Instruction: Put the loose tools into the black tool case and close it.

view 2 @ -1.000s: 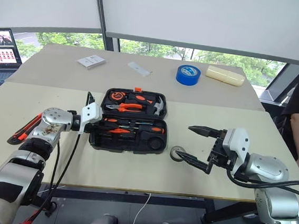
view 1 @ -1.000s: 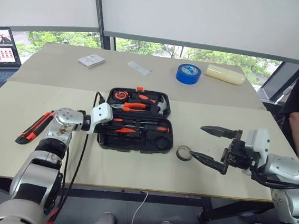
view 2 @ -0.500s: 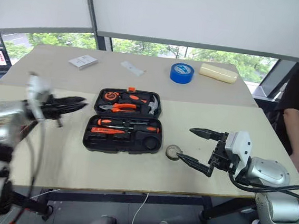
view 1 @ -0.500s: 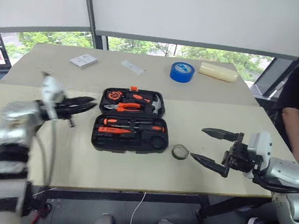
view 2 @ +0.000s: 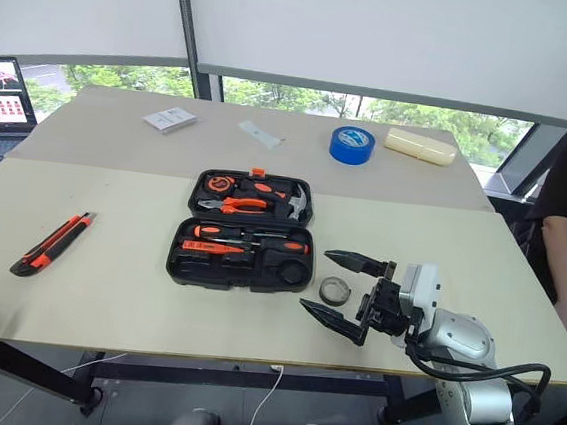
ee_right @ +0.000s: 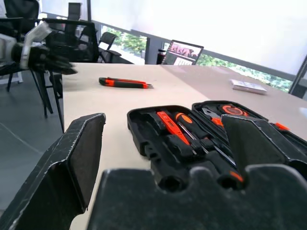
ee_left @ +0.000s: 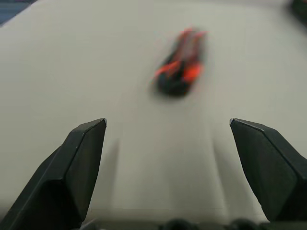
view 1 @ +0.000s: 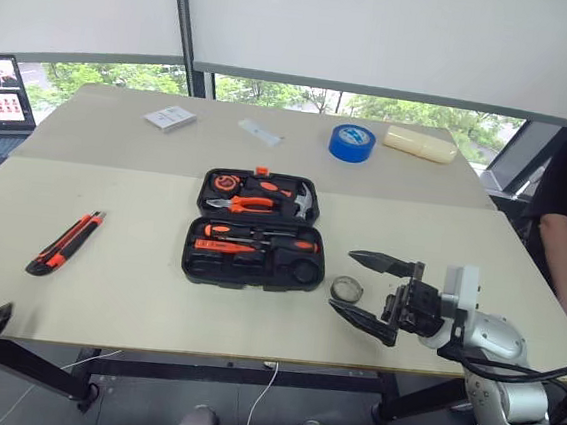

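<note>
Tool case (view 1: pixel 257 230) of black moulded plastic lies open; both claws gape empty, right gripper (view 1: pixel 361 290) straddling the dark tape ring (view 1: pixel 346 290), left gripper (ee_left: pixel 168 158) facing the utility knife (view 1: pixel 65 243).

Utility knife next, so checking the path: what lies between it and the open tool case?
Nothing: bare table between utility knife and tool case, in both eye views.

This looks like an office or a lab room set up for testing. 2 plain beige tabletops (view 1: pixel 155 291) stand pushed together before a wide window with white roller blinds (view 1: pixel 382 26) and green trees outside. An open laptop (view 1: pixel 1 95) sits on a side desk. Dark office chairs (ee_right: pixel 72 28), probably on wheels, stand on a grey floor.
</note>
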